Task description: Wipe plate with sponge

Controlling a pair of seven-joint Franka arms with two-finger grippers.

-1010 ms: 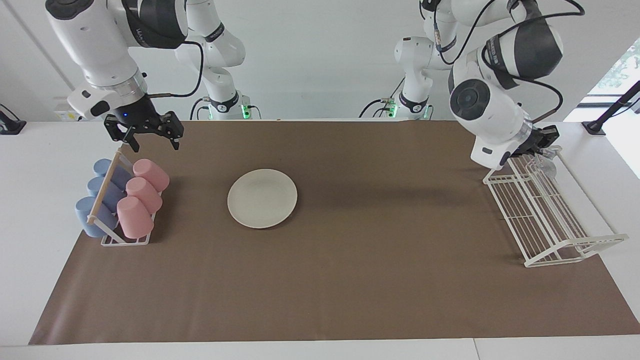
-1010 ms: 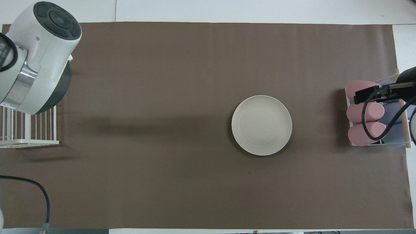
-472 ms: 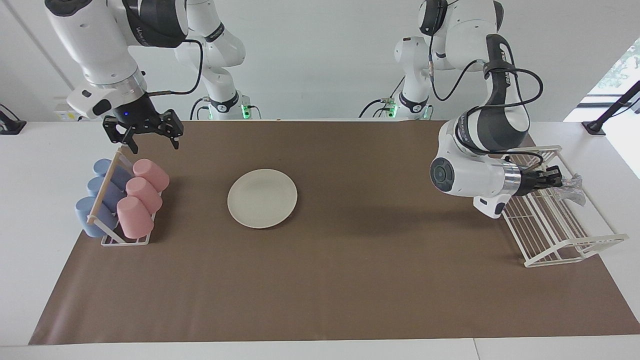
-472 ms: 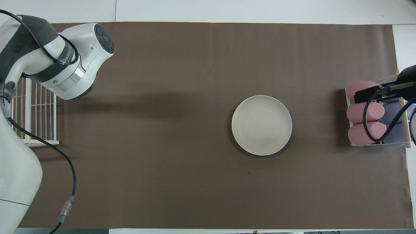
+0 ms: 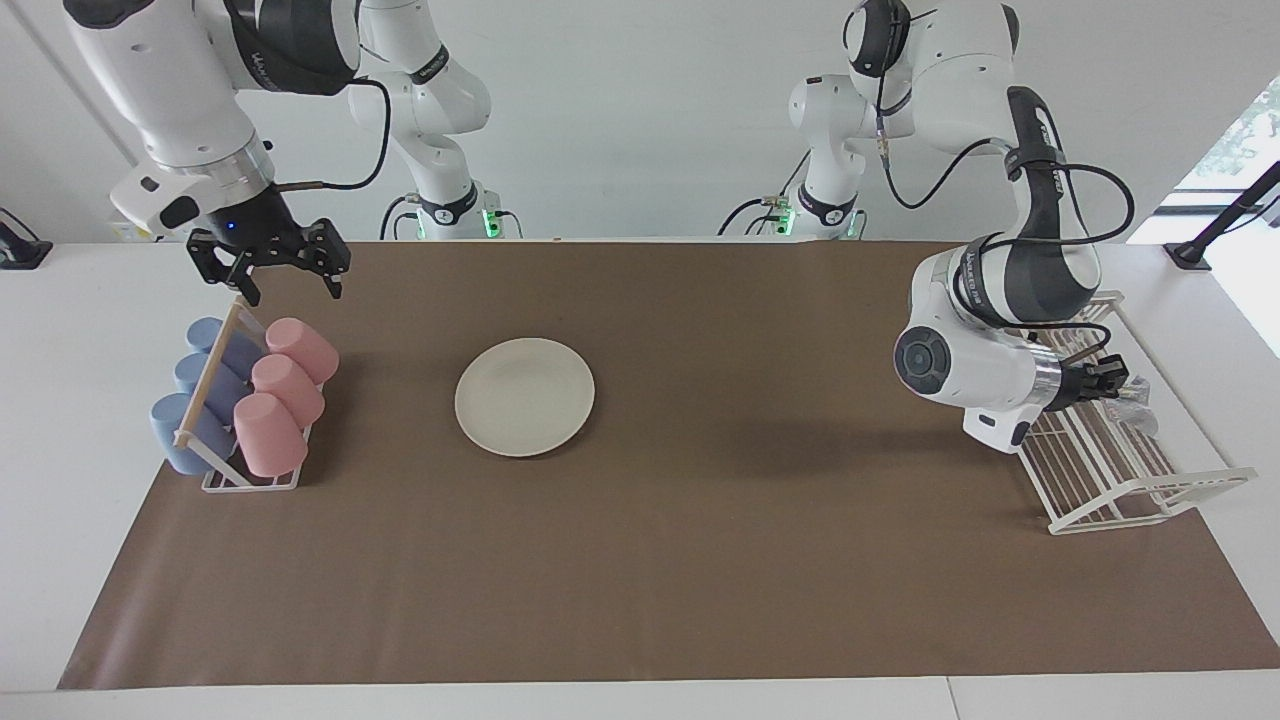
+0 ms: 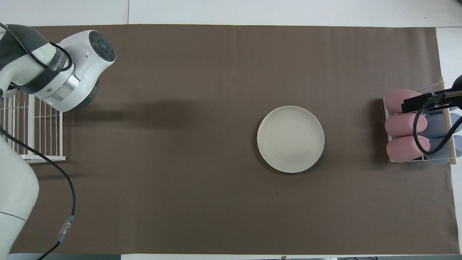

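Sponge (image 5: 1138,397) is sitting pinched in the closed left gripper (image 5: 1118,384) over the wire rack (image 5: 1100,470) — carrying it level to the plate (image 5: 524,396) mid-mat looks best — right gripper (image 5: 283,278) is waiting wide open above the cups (image 5: 283,380).

Left gripper (image 5: 1118,381) jaws shut — right gripper (image 5: 284,283) jaws spread.

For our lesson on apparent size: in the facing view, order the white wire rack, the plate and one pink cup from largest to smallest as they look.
1. White wire rack
2. Plate
3. Pink cup

All three differ plainly; none is close enough to leave the order unsure.
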